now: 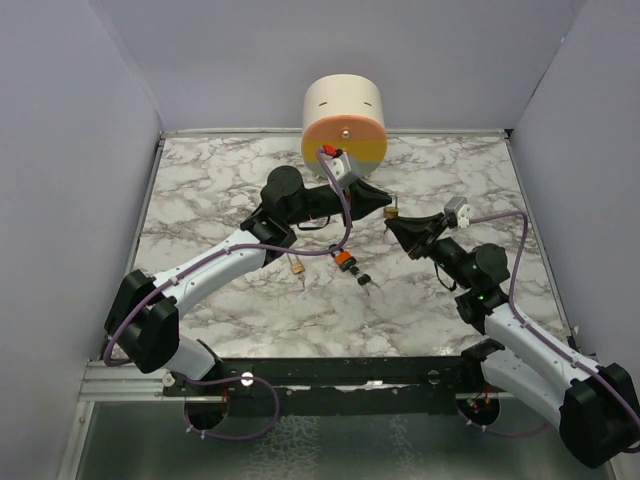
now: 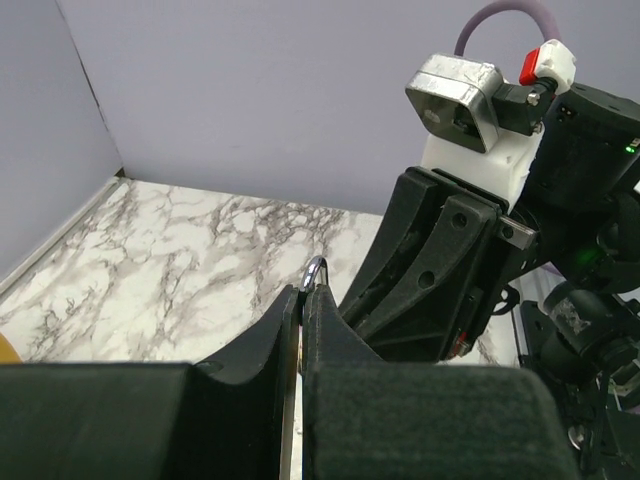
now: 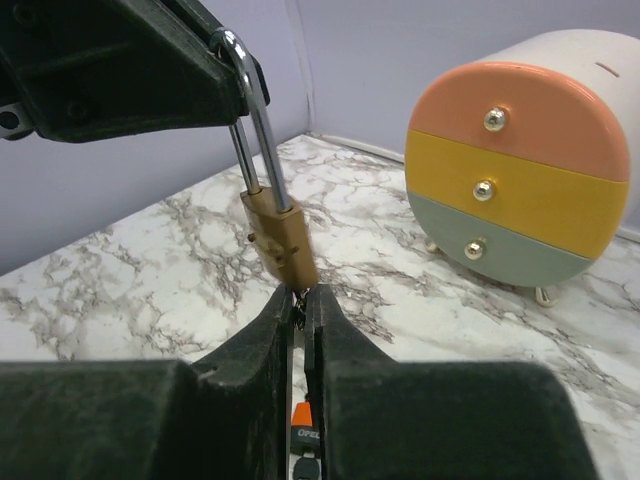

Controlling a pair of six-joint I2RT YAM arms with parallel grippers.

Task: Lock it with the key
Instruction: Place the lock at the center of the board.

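Note:
A brass padlock (image 3: 280,235) hangs in the air above the marble table by its steel shackle (image 3: 250,110). My left gripper (image 1: 383,203) is shut on the top of that shackle (image 2: 315,268). My right gripper (image 3: 298,298) comes up from below, its jaws closed to a narrow slit on the small dark head of the key (image 3: 299,301) at the padlock's underside. The key's blade is hidden. In the top view the padlock (image 1: 393,212) sits between the two grippers at mid-table.
A round three-drawer cabinet (image 1: 343,120) stands at the back centre. On the table below the grippers lie an orange-and-black padlock, a black-headed key (image 1: 364,279) and a small brass padlock (image 1: 298,268). Purple walls enclose the table.

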